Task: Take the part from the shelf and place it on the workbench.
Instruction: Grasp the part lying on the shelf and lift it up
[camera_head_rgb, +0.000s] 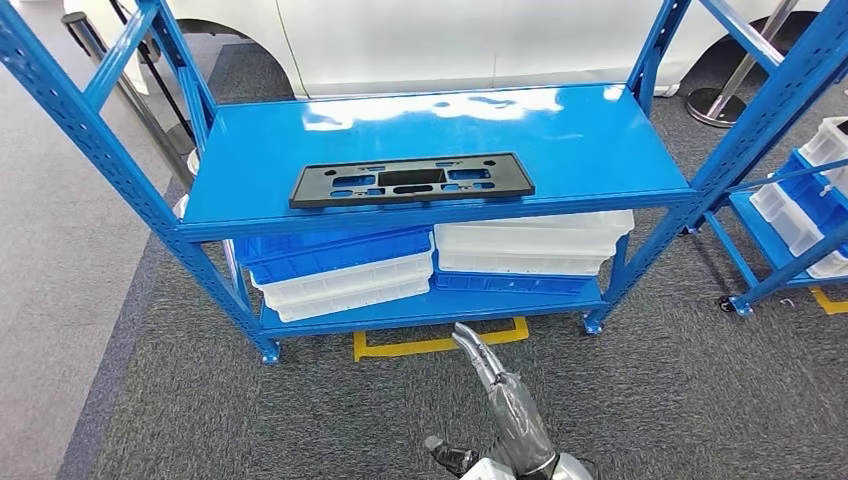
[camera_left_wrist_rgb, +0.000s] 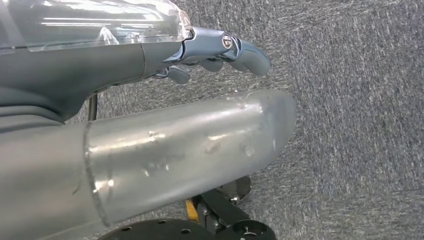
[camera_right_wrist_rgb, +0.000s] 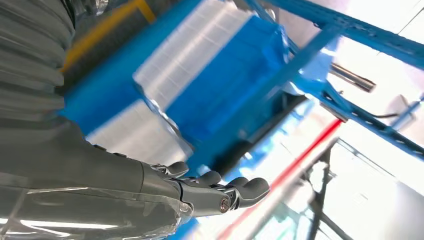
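Part (camera_head_rgb: 410, 181): one black plate, flat on shelf (camera_head_rgb: 560, 140) top deck, frame centre. Lower deck: stacked blue and white bins (camera_head_rgb: 340, 270), contents not visible. Right hand (camera_head_rgb: 495, 385) fingers extended, empty; left hand (camera_left_wrist_rgb: 220, 50) holds nothing, fingers extended.

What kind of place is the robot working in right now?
Probably a workshop or parts store: a blue steel shelf holding a black part, stacked blue and white bins below, yellow floor tape on grey carpet.

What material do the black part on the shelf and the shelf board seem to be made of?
The black part: probably moulded plastic, matte, since it is flat with shaped cut-outs and gives no glare. The shelf board: likely painted sheet metal, glossy blue, because it mirrors bright patches along its far edge.
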